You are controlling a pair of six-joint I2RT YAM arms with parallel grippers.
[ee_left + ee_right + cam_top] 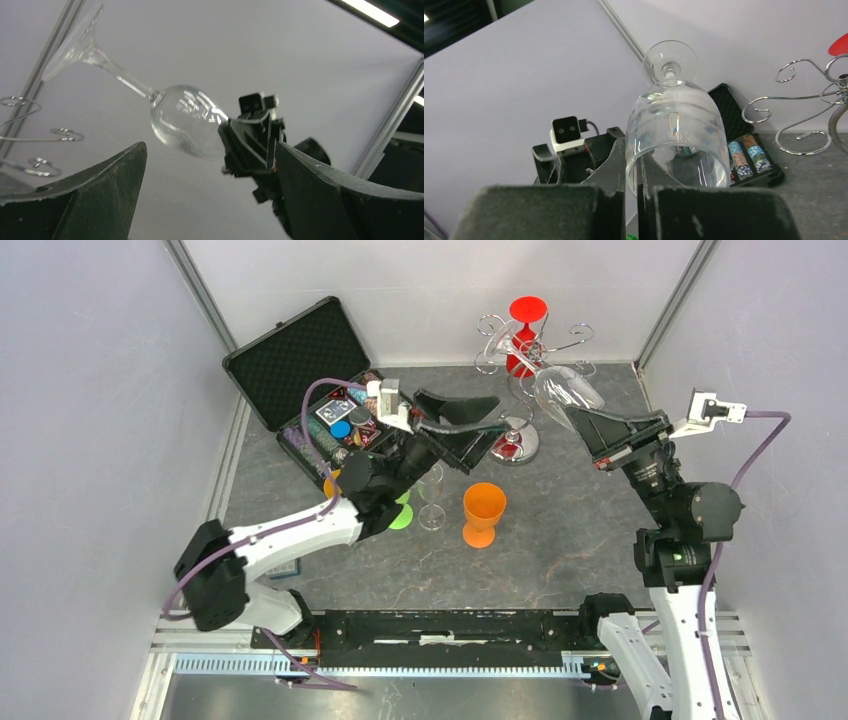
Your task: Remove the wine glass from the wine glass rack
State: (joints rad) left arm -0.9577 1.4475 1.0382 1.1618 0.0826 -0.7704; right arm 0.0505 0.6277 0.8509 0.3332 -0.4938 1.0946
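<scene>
Wine glass [565,392] removal is judged to be at the carrying-away step. The clear wine glass is held tilted in the air right of the centre of the scene, with its bowl toward the right arm and its foot pointing up and to the far left, toward the wine glass rack [522,447]. It is clamped by the right gripper [588,420]. In the right wrist view the two fingers [616,165] are seen pressed nearly together on the bowl's thin wall at the rim, one apparently inside the bowl and one outside.

In that view the rack's curled arms lie to the right of the glass and apart from it, and in the left wrist view the foot is seen above the curls. In the top view the stem is drawn across the rack's top, so full clearance cannot be confirmed there. A red glass [527,310] is seen hanging on the rack.

The left gripper [492,422] is held high above the table, with its fingers spread wide and nothing between them.

For the next move, the foot would have to be drawn fully clear of the wire arms. The glass would then have to be turned upright and lowered onto a bare patch of the table [580,530], away from the orange goblet [483,510]. Because only a rim pinch is had, a slow turn is called for, or the glass may be expected to slip or swing.
</scene>
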